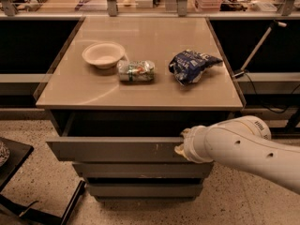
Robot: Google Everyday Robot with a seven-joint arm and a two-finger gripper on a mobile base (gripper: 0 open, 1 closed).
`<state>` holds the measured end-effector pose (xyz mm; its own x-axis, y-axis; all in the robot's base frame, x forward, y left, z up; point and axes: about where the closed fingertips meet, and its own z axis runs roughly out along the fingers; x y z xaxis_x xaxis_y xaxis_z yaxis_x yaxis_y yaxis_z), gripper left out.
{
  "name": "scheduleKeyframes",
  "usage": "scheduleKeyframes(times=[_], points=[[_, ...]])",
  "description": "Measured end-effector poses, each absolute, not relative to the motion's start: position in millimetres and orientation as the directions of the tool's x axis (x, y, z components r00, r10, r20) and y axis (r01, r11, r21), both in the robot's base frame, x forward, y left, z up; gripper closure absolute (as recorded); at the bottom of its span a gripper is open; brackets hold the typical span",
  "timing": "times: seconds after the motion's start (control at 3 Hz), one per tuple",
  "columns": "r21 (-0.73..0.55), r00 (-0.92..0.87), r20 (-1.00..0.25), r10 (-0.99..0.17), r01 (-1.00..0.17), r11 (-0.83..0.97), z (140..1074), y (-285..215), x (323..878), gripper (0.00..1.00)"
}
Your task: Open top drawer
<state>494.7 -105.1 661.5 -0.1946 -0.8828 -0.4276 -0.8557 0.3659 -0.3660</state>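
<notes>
The top drawer (pixel 112 149) is a wide flat grey metal front with small white scuffs. It stands pulled partway out from under the beige cabinet top (pixel 140 88), with a dark gap behind its upper edge. My gripper (pixel 182 142) is at the right end of the drawer's upper edge, at the tip of the white arm (pixel 243 146) that comes in from the right. The fingers show past the arm's wrist. Two narrower grey drawer fronts (pixel 140 170) sit below, closed.
On the cabinet top lie a white bowl (pixel 103 54), a crushed can (pixel 136 71) and a blue chip bag (pixel 191 65). A black stand (pixel 14 158) is at the lower left. Dark shelving flanks the cabinet; a cable (pixel 262 102) hangs at right.
</notes>
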Motion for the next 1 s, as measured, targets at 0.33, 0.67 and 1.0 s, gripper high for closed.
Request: scheduleKeyframes(times=[0.33, 0.67, 1.0], points=[[-0.377, -0.204, -0.421, -0.884, -0.847, 0.375, 667.0, -105.1, 491.9, 1.00], [-0.378, -0.204, -0.422, -0.883, -0.846, 0.376, 662.1, -104.9, 477.5, 1.00], [-0.378, -0.205, -0.423, -0.883, -0.846, 0.377, 665.4, -105.1, 476.2, 1.00]])
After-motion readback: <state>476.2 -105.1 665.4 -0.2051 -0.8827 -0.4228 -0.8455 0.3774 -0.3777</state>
